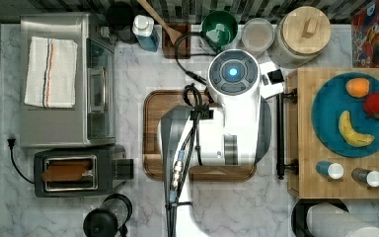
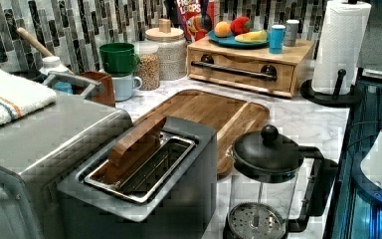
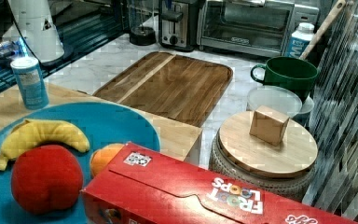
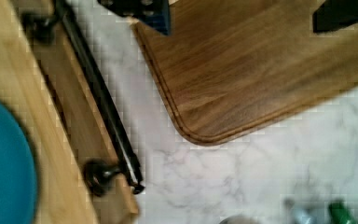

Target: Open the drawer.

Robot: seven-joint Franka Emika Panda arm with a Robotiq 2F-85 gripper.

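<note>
The light wooden drawer [image 2: 238,74] sits flush in its boxy stand [image 1: 340,133], on the top view's right. A long black bar handle [image 1: 280,136] [image 4: 100,98] runs across its front [image 4: 79,126]. In the wrist view my gripper [image 4: 242,11] is open, its two dark fingertips [image 4: 140,9] wide apart with nothing between them. It hangs over the corner of the dark-brown tray [image 4: 242,70], a short way from the handle and not touching it. In the top view the white arm [image 1: 227,113] hangs over the tray and covers the gripper.
A blue plate [image 1: 325,118] with fruit and two shakers stand on the stand. A paper towel roll [image 2: 340,45] is beside it, and jars and a green mug [image 1: 219,27] line the back wall. Toaster oven [image 1: 64,79], toaster [image 1: 79,170] and French press [image 2: 263,184] stand beyond the tray.
</note>
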